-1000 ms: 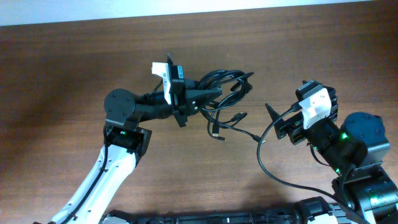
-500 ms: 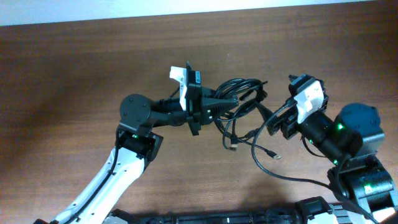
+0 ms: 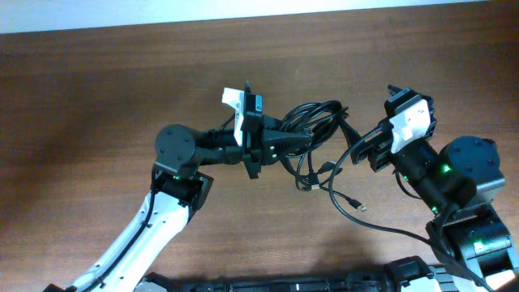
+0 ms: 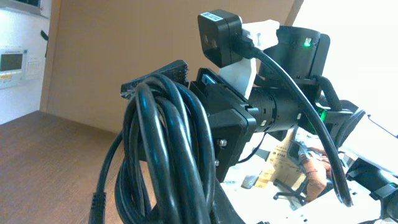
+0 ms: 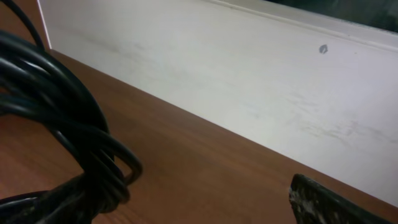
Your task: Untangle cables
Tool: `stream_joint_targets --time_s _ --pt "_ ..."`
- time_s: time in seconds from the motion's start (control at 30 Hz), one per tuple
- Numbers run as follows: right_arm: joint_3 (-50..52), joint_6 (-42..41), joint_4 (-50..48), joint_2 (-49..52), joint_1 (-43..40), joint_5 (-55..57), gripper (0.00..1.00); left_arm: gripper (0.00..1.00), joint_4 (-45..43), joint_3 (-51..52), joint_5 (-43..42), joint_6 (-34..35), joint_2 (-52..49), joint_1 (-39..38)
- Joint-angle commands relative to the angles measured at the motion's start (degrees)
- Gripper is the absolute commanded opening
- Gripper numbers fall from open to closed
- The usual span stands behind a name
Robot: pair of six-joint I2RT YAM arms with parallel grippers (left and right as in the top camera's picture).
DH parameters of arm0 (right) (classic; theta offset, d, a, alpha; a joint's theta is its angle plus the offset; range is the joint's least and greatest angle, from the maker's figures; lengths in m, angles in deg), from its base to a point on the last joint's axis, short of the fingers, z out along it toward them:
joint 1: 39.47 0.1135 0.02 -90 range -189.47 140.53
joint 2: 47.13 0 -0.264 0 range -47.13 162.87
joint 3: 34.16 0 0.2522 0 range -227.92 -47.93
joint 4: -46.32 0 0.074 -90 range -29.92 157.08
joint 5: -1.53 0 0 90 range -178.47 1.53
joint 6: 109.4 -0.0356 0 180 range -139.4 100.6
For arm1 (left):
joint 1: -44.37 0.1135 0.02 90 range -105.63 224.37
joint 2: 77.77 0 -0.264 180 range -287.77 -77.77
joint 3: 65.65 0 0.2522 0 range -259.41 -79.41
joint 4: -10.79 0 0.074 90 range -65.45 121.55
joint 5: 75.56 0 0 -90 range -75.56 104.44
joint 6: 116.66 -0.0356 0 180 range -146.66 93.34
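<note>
1. Where the overhead view looks down, a dark brown wooden table point(image 3: 81, 97) fills almost all of it, with a pale wall point(image 3: 243, 6) along the far edge
2. Over the middle of the table the left claw point(image 3: 302, 136) is clenched on the cables point(image 3: 322, 113), a coiled black bundle held up off the wood
3. Loose strands trail down from the bundle, and one plug end point(image 3: 362, 208) hangs in the air nearer the front
4. Just to the right of the bundle, the right claw point(image 3: 362, 144) is released, its jaws spread wide; its own camera shows the cords at the left edge and one finger point(image 5: 323, 202) at the lower right
5. That same view shows the wall as white and lightly scuffed, meeting the table in a straight line
6. From the left wrist, a brown board point(image 4: 124, 37) rises behind the table, a white panel point(image 4: 12, 62) sits far left, and a bright, cluttered, blurred room lies behind the right arm point(image 4: 280, 93)
</note>
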Motion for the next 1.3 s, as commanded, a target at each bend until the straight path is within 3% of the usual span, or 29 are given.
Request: stream_joint_targets --time_s 0.0,0.53,0.87,1.0,1.13,1.27 --pt "-0.48 0.09 -1.09 0.15 -0.83 11.04 0.95 0.0 -1.44 -0.46 -5.92 0.87 0.42 -0.17" --pt "-0.48 0.09 -8.72 0.15 -0.87 16.98 0.95 0.0 -2.29 -0.46 -8.09 0.63 0.42 -4.94" --pt "-0.48 0.13 -11.8 0.15 -0.87 35.8 0.96 0.0 -2.32 -0.46 -11.82 0.61 0.42 -4.9" --pt "-0.48 0.33 -11.78 0.15 -0.87 42.93 1.0 0.0 -6.47 -0.46 -11.85 0.63 0.42 -4.9" --pt "-0.48 0.31 -11.58 0.15 -0.81 42.12 1.0 0.0 -7.67 -0.46 -11.34 0.61 0.42 -4.9" --pt "-0.48 0.33 -7.76 0.15 -0.81 27.78 1.0 0.0 -7.65 -0.46 -6.16 0.61 0.42 -4.87"
